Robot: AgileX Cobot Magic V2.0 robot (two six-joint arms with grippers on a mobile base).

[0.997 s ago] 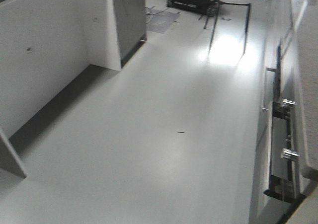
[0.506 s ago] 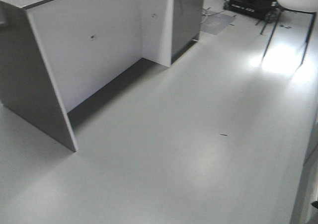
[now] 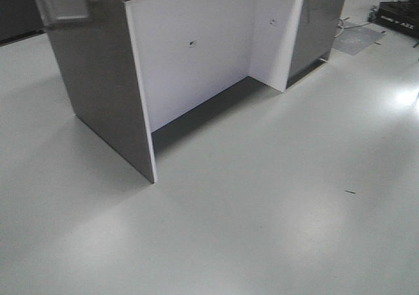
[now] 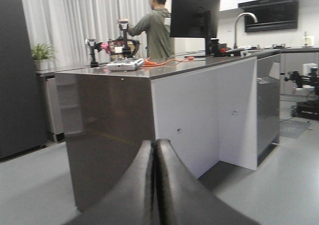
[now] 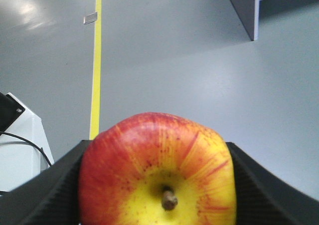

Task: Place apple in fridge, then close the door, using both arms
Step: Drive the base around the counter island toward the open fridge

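The apple [image 5: 157, 177], red with a yellow patch round its stem, fills the bottom of the right wrist view. My right gripper [image 5: 157, 185] is shut on it, with a black finger [image 5: 52, 185] on each side, above grey floor. My left gripper [image 4: 155, 145] is shut and empty, its two dark fingers pressed together, pointing at the counter island. A tall dark grey panel [image 4: 20, 70] stands at the far left of the left wrist view; I cannot tell whether it is the fridge. No fridge interior or door liner shows. Neither arm shows in the front view.
A dark grey and white counter island [image 3: 196, 59] stands ahead on grey floor, also in the left wrist view [image 4: 199, 115]. A person [image 4: 159, 25], a monitor [image 4: 194, 13] and gear are at its far side. A yellow floor line [image 5: 95, 60] and a white box [image 5: 20, 155] lie below.
The front view has swung left: the cabinet with handles at the right has left the picture and the counter island has come in to fill the upper middle.
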